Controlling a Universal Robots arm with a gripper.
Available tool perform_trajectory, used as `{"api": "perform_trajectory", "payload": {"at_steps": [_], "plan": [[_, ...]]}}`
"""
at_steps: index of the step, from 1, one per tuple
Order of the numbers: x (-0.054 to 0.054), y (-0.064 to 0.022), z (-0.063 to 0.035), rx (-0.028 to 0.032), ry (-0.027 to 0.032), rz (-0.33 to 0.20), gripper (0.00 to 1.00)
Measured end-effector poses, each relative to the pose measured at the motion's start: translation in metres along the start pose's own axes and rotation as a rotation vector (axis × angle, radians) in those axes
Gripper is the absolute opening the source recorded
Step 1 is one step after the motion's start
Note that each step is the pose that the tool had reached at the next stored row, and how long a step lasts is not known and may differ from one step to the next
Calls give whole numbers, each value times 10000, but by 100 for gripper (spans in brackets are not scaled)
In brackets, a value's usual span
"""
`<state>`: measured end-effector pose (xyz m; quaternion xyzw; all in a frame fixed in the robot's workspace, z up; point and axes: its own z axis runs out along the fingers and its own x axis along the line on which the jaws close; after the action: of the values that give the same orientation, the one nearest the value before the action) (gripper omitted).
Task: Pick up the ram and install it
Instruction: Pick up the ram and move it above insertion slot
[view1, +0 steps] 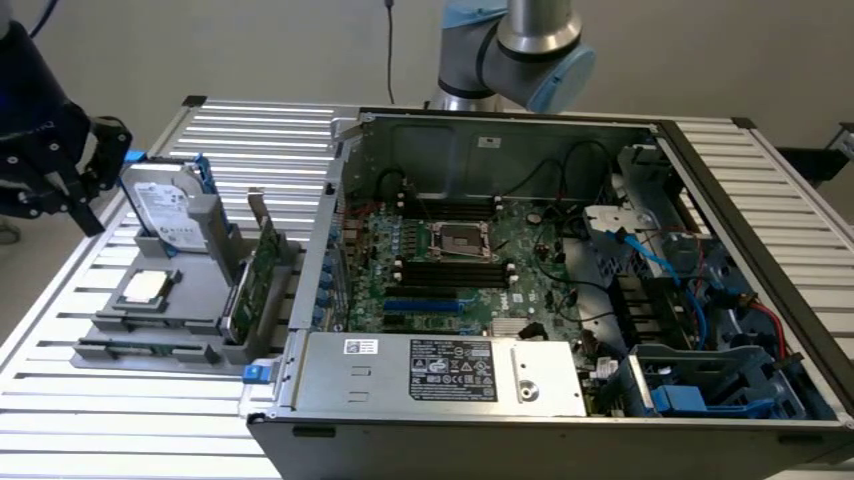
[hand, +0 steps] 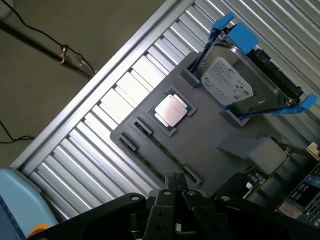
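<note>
The ram (view1: 140, 350) is a thin dark-green stick lying on edge in clips along the front of the grey holder tray (view1: 187, 300), on the exterior view's left. In the wrist view the ram (hand: 160, 150) runs as a narrow dark strip just beyond my fingertips. My gripper (view1: 83, 205) hangs above and to the left of the tray, apart from everything. Its black fingers (hand: 170, 186) are pressed together with nothing between them. The black memory slots (view1: 454, 270) lie on the motherboard inside the open computer case (view1: 747, 200).
The tray also carries a hard drive (hand: 235, 85) in blue rails, a square silver processor (hand: 171, 110) and a tall green expansion card (view1: 260, 275) standing on edge. The slatted metal table (view1: 80, 420) surrounds it. A power supply (view1: 441, 370) sits at the case front.
</note>
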<state>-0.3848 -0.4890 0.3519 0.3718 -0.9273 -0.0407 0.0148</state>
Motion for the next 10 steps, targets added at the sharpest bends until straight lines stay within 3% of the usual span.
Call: {"api": "perform_trajectory", "payload": {"at_steps": [4, 10], "plan": [[0, -2, 12, 6, 59, -728, 11], [0, -4, 42, 57, 98, -1825, 11]]}}
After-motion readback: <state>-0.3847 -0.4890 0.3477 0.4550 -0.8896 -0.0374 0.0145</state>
